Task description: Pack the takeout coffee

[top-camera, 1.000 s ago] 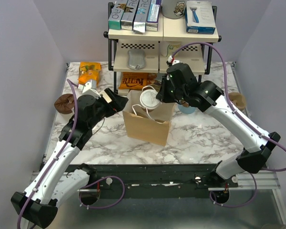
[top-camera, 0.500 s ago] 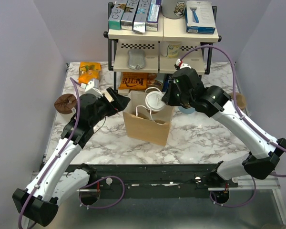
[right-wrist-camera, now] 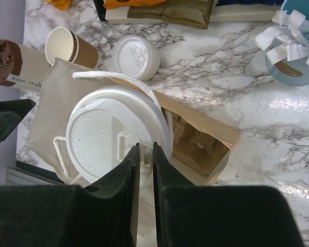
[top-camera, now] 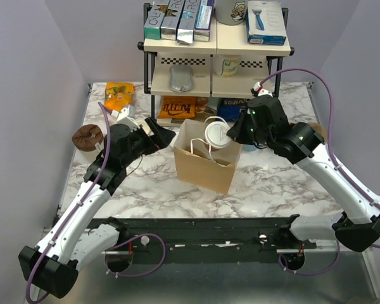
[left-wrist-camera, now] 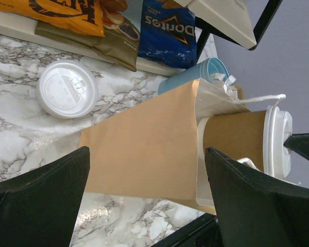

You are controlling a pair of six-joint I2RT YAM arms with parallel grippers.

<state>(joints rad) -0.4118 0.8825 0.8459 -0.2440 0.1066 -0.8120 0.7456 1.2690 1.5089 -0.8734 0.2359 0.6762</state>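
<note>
1. Takeout coffee [top-camera: 216,134]: stands in mouth of paper bag [top-camera: 202,170], base below bag rim, lid and upper body above it.
2. R gripper [right-wrist-camera: 146,150]: fingers pinched on lid rim, from bag's right side.
3. Cup long axis approx vertical, in line w/ bag opening. Judged: next move is straight down into bag.
4. L gripper [top-camera: 163,134]: fingers spread wide, grasping nothing, just beside bag's left wall. R gripper is the nearer one.
5. Not visible: cup base, bag depth. White handles [right-wrist-camera: 113,78] curve close round lid; contact unclear, possible snag.

Counted: one paper bag [top-camera: 206,168], one lidded coffee cup [top-camera: 217,134], two nested lidless tan cups [right-wrist-camera: 67,47], one loose lid [right-wrist-camera: 138,56], one light-blue cup [left-wrist-camera: 195,77].
</note>
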